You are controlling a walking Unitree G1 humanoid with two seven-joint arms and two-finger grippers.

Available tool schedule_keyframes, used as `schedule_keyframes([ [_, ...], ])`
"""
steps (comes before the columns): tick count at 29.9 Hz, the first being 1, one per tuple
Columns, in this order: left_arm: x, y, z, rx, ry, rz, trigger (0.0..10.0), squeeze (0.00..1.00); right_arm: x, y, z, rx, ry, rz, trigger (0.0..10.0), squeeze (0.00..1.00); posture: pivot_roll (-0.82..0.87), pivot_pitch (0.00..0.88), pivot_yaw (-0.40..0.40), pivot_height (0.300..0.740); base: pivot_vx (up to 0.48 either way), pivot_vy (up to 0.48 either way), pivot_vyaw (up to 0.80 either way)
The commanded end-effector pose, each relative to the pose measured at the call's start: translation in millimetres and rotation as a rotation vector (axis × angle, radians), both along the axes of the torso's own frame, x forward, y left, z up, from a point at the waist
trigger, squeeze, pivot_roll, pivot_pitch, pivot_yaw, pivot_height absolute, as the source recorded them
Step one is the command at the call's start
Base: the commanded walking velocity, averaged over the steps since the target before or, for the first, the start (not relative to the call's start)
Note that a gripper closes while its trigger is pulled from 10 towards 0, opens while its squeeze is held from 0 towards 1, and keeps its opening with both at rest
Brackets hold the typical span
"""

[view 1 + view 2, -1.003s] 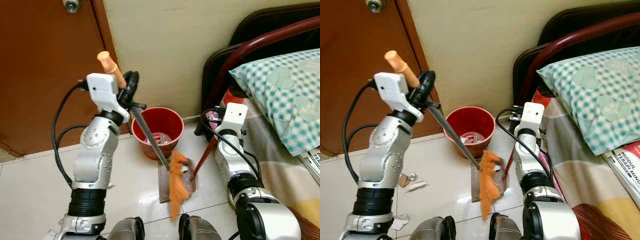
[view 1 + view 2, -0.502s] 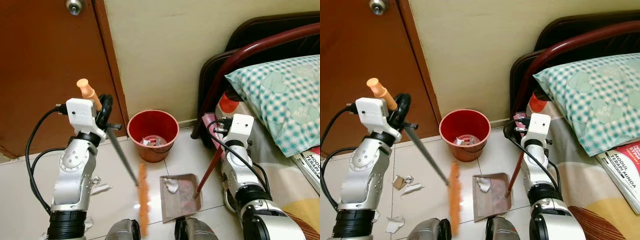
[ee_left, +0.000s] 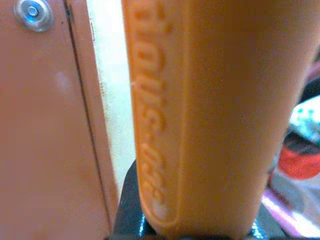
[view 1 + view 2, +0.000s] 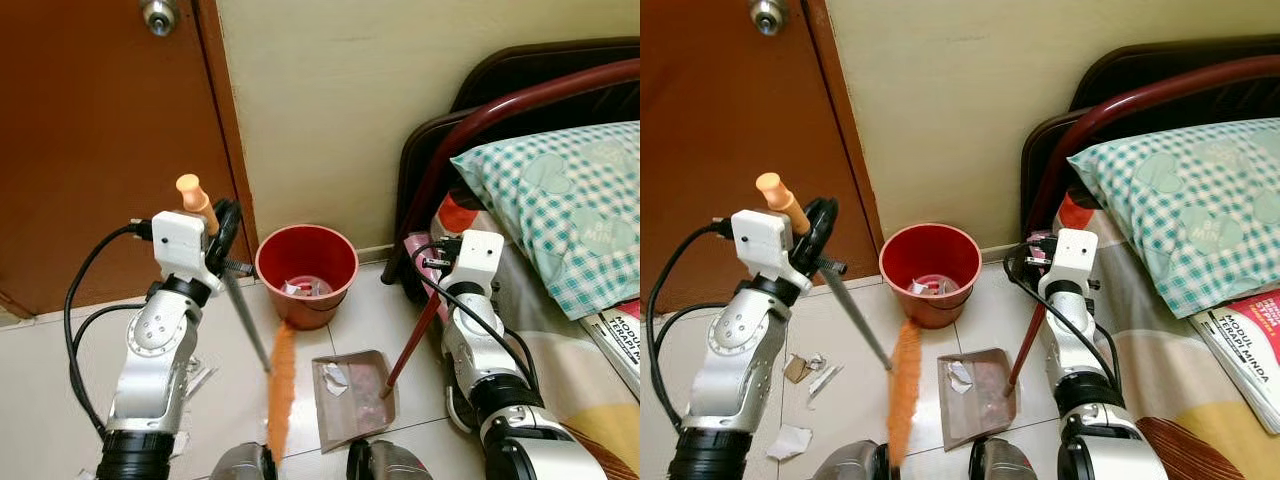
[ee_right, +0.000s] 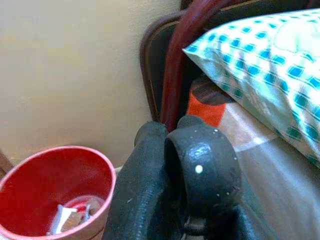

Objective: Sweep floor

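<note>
A broom with an orange handle end, grey shaft and orange bristles slants down to the tiled floor. My left gripper is shut on its handle, which looms close as orange plastic in the left wrist view. Just right of the bristles lies a grey dustpan with a white paper scrap in it. My right gripper is shut on its red handle, the black fingers closed together. More paper scraps lie on the floor left of the broom.
A red bucket holding scraps stands against the wall behind the dustpan. A brown door is at the left. A bed with a dark red frame, checked pillow and a book bounds the right.
The broom's bristles have swung off the dustpan to its left side. A paper scrap now lies in the pan. The camera has shifted, showing more of the door.
</note>
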State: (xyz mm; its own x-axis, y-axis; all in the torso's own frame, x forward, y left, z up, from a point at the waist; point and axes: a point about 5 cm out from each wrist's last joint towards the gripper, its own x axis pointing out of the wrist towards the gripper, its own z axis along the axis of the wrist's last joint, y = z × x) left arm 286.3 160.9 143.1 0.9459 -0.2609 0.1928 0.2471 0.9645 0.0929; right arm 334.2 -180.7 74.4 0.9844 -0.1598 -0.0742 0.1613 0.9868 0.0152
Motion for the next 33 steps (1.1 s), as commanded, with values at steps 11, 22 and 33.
schedule_keyframes([
  [11,-4.7,34.0,-20,0.172,0.001,0.170,10.0,0.00,7.0,-7.9,34,0.090,-0.122,0.105,10.0,0.00,0.02,0.029,-0.029,0.740,0.000,0.000,0.00],
  [22,-4.7,31.3,-25,0.170,0.000,0.174,10.0,0.00,4.9,9.4,21,0.550,-0.023,0.199,10.0,0.00,0.02,0.035,-0.026,0.740,0.000,0.000,0.00],
  [33,-5.8,37.9,-26,0.172,-0.001,0.215,10.0,0.00,5.1,23.6,29,0.630,-0.028,0.293,10.0,0.00,0.02,0.037,-0.027,0.740,0.000,0.000,0.00],
])
